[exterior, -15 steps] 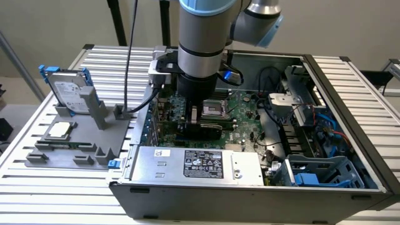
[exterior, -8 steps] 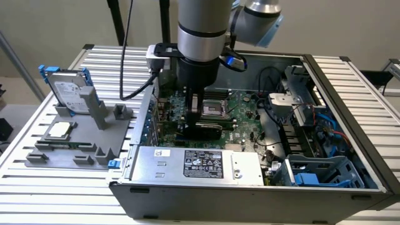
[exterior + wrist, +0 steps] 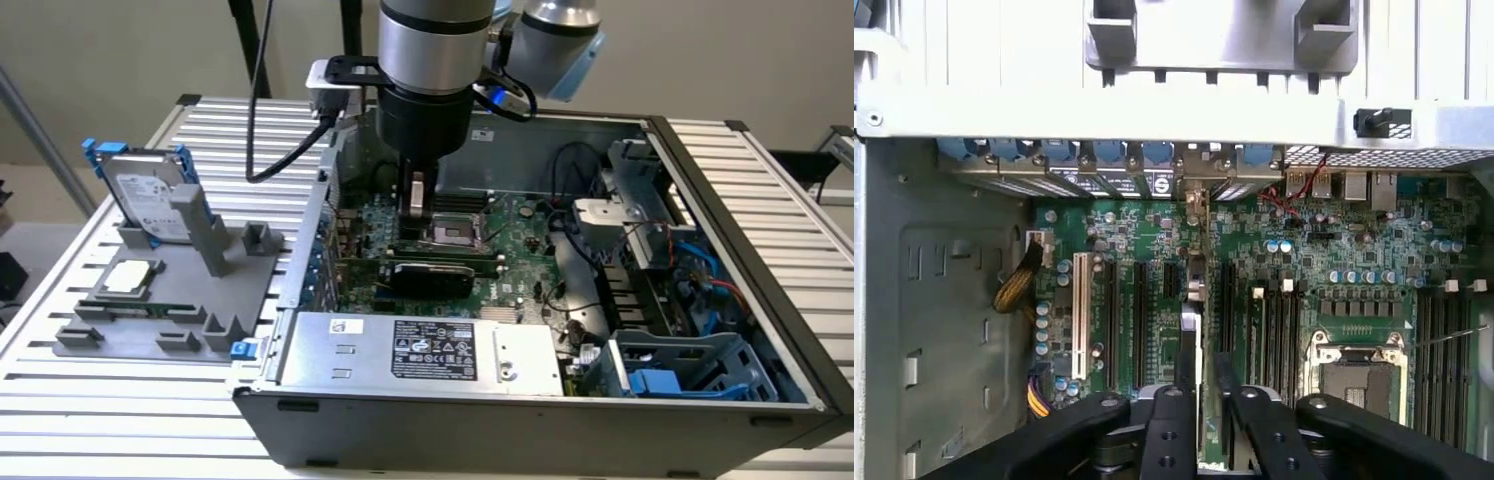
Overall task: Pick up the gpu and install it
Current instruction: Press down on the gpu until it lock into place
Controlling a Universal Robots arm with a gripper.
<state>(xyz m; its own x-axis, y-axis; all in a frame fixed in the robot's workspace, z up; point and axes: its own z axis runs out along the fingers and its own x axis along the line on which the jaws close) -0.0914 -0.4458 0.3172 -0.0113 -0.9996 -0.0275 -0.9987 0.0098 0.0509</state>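
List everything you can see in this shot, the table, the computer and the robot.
table: one, silver, slatted, under everything
computer case: one, grey, open, on the table
motherboard: one, green, inside the case
gpu: one, black, standing on edge on the motherboard
power supply: one, silver with a black label, at the case's near side
tray: one, grey, at the exterior view's left of the case
hard drive: one, silver label and blue rails, upright in the tray
processor chip: one, silver, flat in the tray
memory stick: one, green, lying in the tray
arm: one, silver-grey, reaching down into the case
gripper: one, black, over the motherboard by the gpu
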